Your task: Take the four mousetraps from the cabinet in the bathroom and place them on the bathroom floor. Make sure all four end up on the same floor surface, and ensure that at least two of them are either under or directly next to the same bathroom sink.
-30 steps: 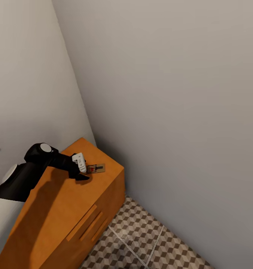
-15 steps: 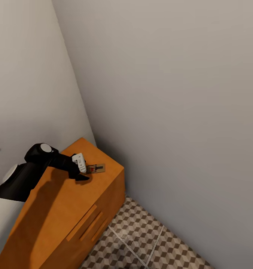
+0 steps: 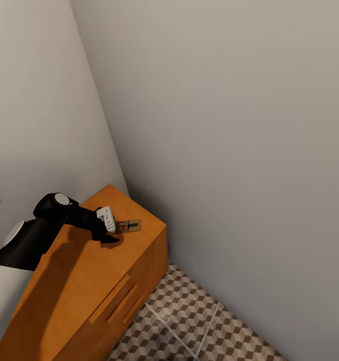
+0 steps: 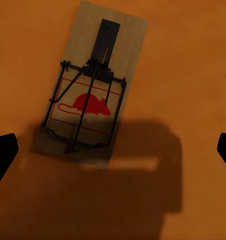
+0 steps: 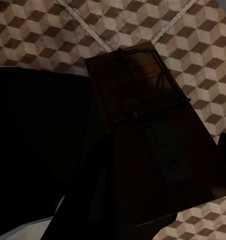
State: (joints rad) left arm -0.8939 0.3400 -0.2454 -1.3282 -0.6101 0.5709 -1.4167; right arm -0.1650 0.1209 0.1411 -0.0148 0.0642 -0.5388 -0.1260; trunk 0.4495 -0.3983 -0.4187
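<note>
Walls [image 3: 214, 125] of plain grey meet in a corner above the scene in the head view. Below them, the bathroom floor [image 3: 189, 321] shows its cube-pattern tiles with pale grout lines. The cabinet [image 3: 89, 281], orange-brown with slim bar handles on its drawer fronts, stands in the corner against both walls.

The left arm [image 3: 44, 225], black with a white wrist section, reaches over the cabinet top. The left gripper [image 3: 111, 233] hangs just above that top, beside one mousetrap [image 3: 129, 226]. This mousetrap lies flat on the cabinet top near its far right edge. In the left wrist view the same mousetrap [image 4: 87, 102] shows a red mouse print and dark wire parts, with the gripper's shadow falling across its near end. The two black fingers [image 4: 2, 155] sit at opposite edges of that view, spread wide and released, clear of the board.

In the right wrist view, a second mousetrap [image 5: 148, 135] appears dark and close to the camera, above the tiled floor [image 5: 37, 35]. The right fingers are clenched on this board.
</note>
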